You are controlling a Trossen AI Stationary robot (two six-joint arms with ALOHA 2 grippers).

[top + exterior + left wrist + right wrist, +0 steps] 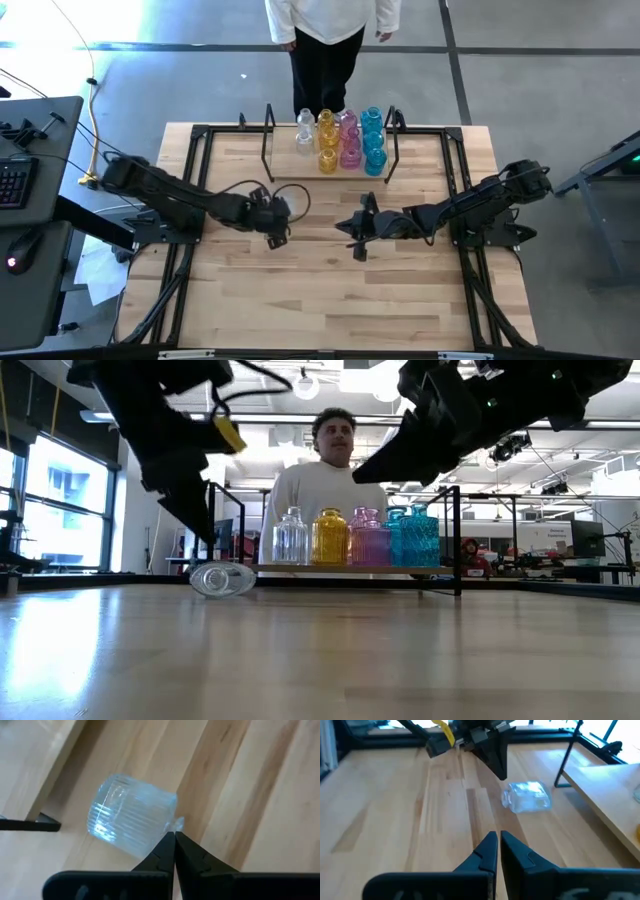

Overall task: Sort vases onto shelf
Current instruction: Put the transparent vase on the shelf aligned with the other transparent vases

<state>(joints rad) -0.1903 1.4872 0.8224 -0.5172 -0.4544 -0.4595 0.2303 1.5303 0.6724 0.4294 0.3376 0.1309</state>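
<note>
The left end effector (pixel 174 840) is closed with nothing between its fingers, its tips just beside the neck of a clear vase (pixel 131 820) lying on its side on the bench (pixel 300 290). The right end effector (pixel 498 842) is also closed and empty, hanging above the bench with that vase ahead of it. The other vases (pixel 345 140) stand on the shelf (pixel 285 165), beyond both.
</note>
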